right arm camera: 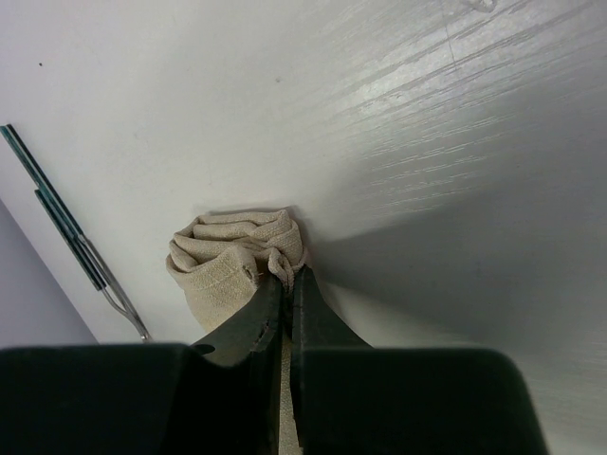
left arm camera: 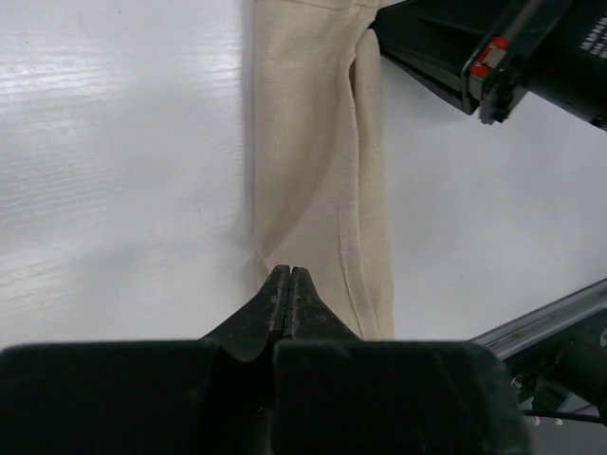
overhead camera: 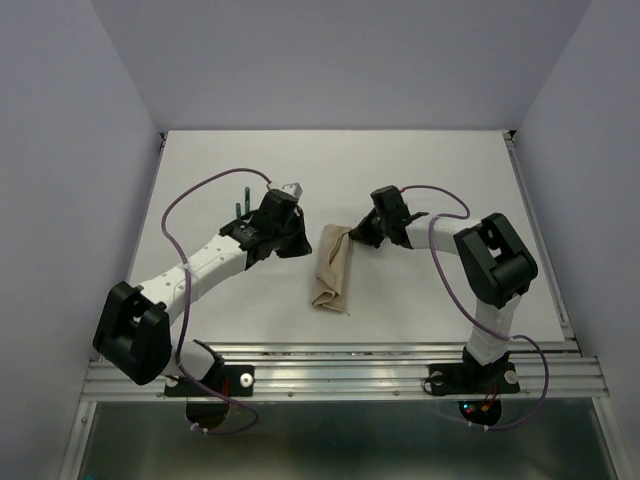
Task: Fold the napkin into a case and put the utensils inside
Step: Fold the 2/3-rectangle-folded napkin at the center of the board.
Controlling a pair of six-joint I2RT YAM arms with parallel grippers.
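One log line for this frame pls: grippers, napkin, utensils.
left gripper: shut, tips in the air, clear of napkin | right gripper: shut on napkin end | napkin: folded narrow | utensils: on table, outside napkin

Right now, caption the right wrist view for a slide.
Right gripper shut on bunched beige cloth napkin; green-handled silver utensils nearby.

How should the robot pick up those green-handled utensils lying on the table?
Probably by the green handles of the utensils, from straight above, jaws across their width: they lie flat on the table, long and thin.
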